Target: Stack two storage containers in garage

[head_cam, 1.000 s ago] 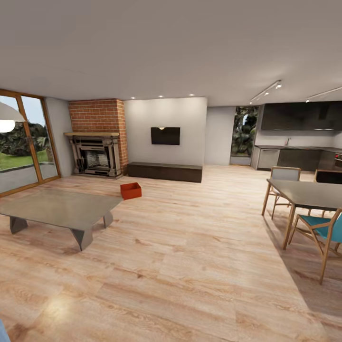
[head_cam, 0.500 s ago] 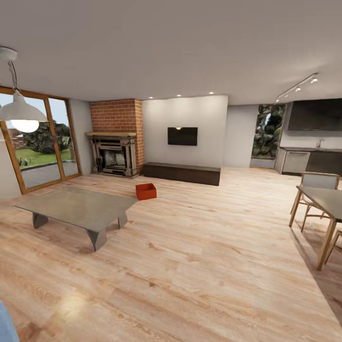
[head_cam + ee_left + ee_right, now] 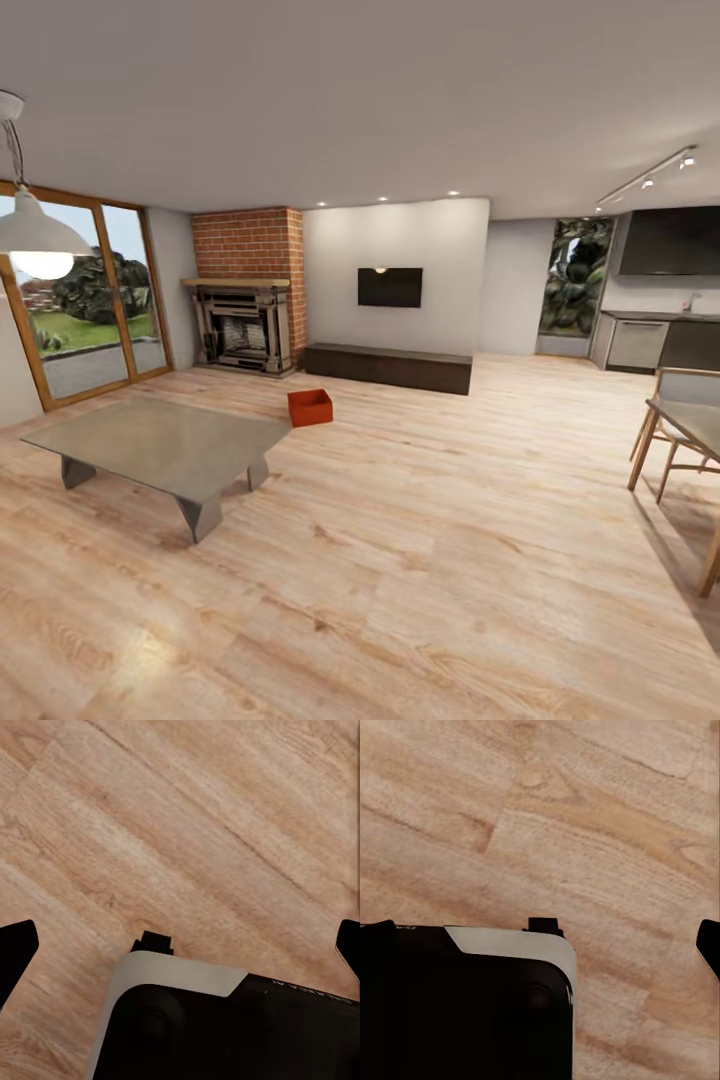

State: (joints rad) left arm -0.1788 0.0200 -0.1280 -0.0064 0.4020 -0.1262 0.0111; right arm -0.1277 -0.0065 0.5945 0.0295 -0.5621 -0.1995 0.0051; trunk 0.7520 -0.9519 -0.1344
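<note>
The left claw (image 3: 180, 945) is wide open and holds nothing. Its two dark tips sit far apart, with the wood floor (image 3: 225, 817) below them. The right claw (image 3: 544, 937) is wide open too, with nothing in it, over the same wood floor. One orange-red storage container (image 3: 310, 407) sits on the floor far ahead of both claws, between the low grey table (image 3: 160, 445) and the long dark cabinet (image 3: 388, 368). The brick fireplace (image 3: 246, 300) stands behind it.
</note>
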